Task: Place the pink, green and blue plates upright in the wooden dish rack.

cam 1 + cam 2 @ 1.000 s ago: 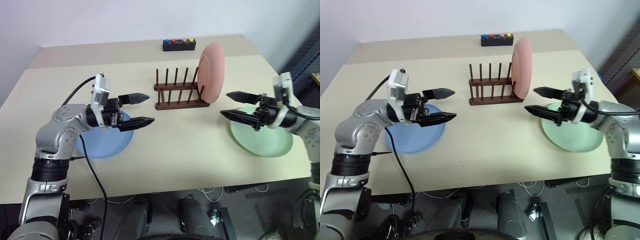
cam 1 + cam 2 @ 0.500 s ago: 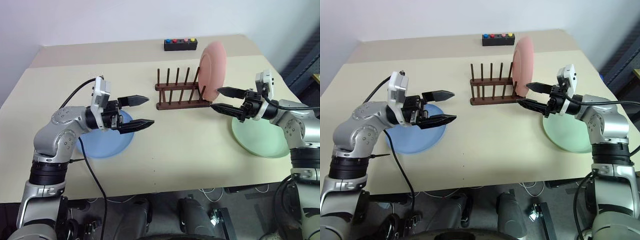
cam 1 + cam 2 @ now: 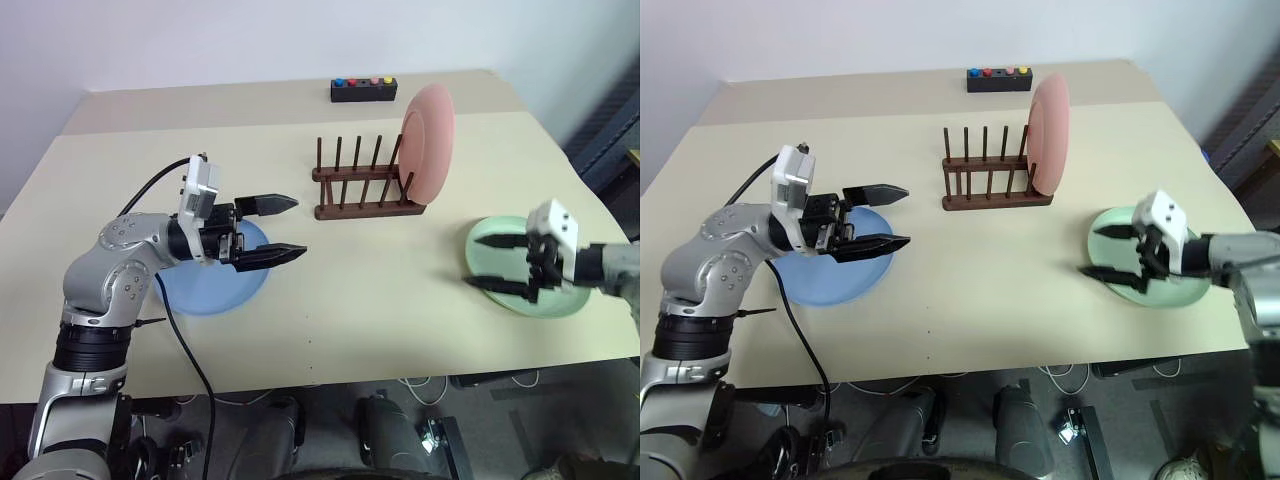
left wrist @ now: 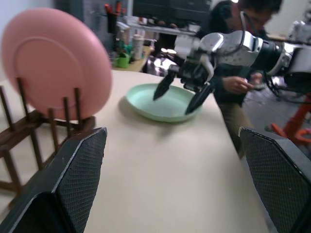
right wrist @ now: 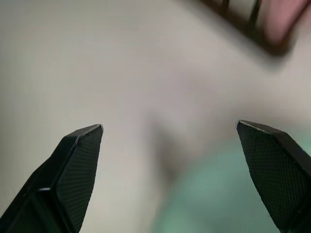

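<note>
The right end effector has swung away from the pink plate, down over the green plate.

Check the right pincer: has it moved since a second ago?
Yes. The right pincer has dropped away from the wooden dish rack and pink plate, toward the table's near edge, and now hangs open over the green plate.

Pink plate upright in wooden dish rack; green plate, blue plate flat.
</note>
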Controlling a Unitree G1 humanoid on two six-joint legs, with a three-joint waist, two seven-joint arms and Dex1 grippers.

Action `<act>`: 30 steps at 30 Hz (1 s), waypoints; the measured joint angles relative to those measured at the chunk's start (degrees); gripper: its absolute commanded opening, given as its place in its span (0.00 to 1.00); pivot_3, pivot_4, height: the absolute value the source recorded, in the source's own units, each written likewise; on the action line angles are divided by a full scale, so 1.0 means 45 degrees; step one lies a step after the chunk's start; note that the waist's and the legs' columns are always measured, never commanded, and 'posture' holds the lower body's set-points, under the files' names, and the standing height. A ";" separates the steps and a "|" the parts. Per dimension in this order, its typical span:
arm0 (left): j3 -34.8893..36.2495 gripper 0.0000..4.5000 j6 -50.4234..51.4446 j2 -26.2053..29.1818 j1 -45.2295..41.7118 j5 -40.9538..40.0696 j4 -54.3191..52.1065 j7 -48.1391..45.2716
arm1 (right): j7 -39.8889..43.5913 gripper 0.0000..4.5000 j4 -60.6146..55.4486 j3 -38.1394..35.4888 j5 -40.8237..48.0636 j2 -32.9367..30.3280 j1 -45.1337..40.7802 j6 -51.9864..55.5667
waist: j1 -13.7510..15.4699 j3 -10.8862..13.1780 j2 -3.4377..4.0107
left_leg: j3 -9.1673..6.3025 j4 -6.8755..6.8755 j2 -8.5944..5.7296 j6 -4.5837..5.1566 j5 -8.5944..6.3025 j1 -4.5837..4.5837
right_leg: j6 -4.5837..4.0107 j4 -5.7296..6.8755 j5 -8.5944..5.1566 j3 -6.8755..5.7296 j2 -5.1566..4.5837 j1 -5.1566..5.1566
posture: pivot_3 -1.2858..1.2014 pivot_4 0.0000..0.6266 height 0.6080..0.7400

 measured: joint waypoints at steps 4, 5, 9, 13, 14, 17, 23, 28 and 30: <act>-0.0404 1.00 -0.0919 0.0355 0.0402 0.0659 -0.0242 -0.0666 | -0.1065 1.00 -0.1394 -0.0083 -0.1257 -0.0480 0.1420 -0.0536 | -0.0061 -0.0005 0.0010 | 0.0000 -0.0001 0.0000 0.0000 0.0000 0.0003 | -0.0001 0.0001 0.0000 0.0002 -0.0002 0.0005 | 0.52 0.24 1.00; -0.0584 1.00 -0.1386 0.0381 0.0485 0.1028 -0.0237 -0.0797 | -0.1436 1.00 -0.1496 -0.0126 -0.1685 -0.0535 0.1606 -0.0741 | -0.0062 -0.0006 0.0010 | 0.0001 0.0002 -0.0001 -0.0001 0.0000 0.0004 | -0.0001 -0.0001 0.0000 0.0003 -0.0003 0.0008 | 0.52 0.24 1.00; -0.1078 1.00 -0.2659 0.0332 0.0660 0.1748 -0.0092 -0.1248 | -0.2337 0.88 -0.1534 -0.0159 -0.2702 -0.0722 0.2147 -0.1060 | -0.0003 -0.0005 0.0010 | 0.0000 0.0001 -0.0001 -0.0001 0.0001 0.0003 | -0.0002 -0.0003 -0.0001 0.0001 -0.0003 0.0010 | 0.52 0.24 1.00; -0.1116 1.00 -0.3554 0.0091 0.0565 0.2083 0.0158 -0.1441 | -0.2564 0.49 -0.1557 -0.0036 -0.3300 -0.0806 0.2370 -0.1268 | 0.0123 -0.0006 0.0008 | 0.0002 0.0013 -0.0001 0.0002 -0.0001 0.0007 | -0.0002 -0.0011 0.0000 0.0001 -0.0003 0.0024 | 0.52 0.24 1.00; -0.1116 1.00 -0.3695 0.0047 0.0522 0.2140 0.0211 -0.1445 | -0.2621 0.36 -0.1551 0.0014 -0.3376 -0.0807 0.2367 -0.1271 | 0.0145 -0.0006 0.0006 | 0.0002 0.0013 -0.0001 0.0003 -0.0002 0.0007 | -0.0002 -0.0011 0.0000 0.0000 -0.0003 0.0024 | 0.52 0.24 1.00; -0.1113 1.00 -0.3777 0.0022 0.0475 0.2179 0.0280 -0.1444 | -0.2652 0.03 -0.1542 0.0052 -0.3559 -0.0827 0.2286 -0.1251 | 0.0154 -0.0006 0.0005 | 0.0002 0.0015 -0.0002 0.0003 -0.0002 0.0009 | -0.0002 -0.0010 0.0000 0.0000 -0.0003 0.0026 | 0.52 0.24 1.00; -0.1086 1.00 -0.3865 -0.0096 0.0481 0.2177 0.0318 -0.1209 | -0.2238 0.01 -0.1447 -0.0661 -0.2106 -0.0791 0.0531 -0.0089 | 0.0078 -0.0005 0.0004 | 0.0004 0.0003 0.0005 0.0006 -0.0003 0.0028 | -0.0003 -0.0013 0.0001 0.0000 0.0002 0.0039 | 0.52 0.24 1.00; -0.1020 1.00 -0.3889 -0.0262 0.0332 0.2136 0.0327 -0.0837 | -0.4556 0.01 0.1111 -0.1346 -0.1435 0.0431 -0.5109 0.0393 | -0.0086 0.0016 0.0029 | -0.0010 -0.0023 0.0004 -0.0020 0.0012 0.0021 | -0.0011 -0.0020 0.0004 -0.0012 -0.0003 0.0026 | 0.52 0.24 1.00; -0.0992 1.00 -0.3890 -0.0262 0.0315 0.2154 0.0366 -0.0683 | -0.5699 0.01 0.1974 -0.1484 -0.1481 0.1239 -0.7015 0.0174 | -0.0117 0.0015 0.0025 | -0.0009 -0.0043 0.0011 -0.0051 0.0030 0.0019 | -0.0011 -0.0030 0.0003 -0.0016 0.0002 0.0018 | 0.52 0.24 1.00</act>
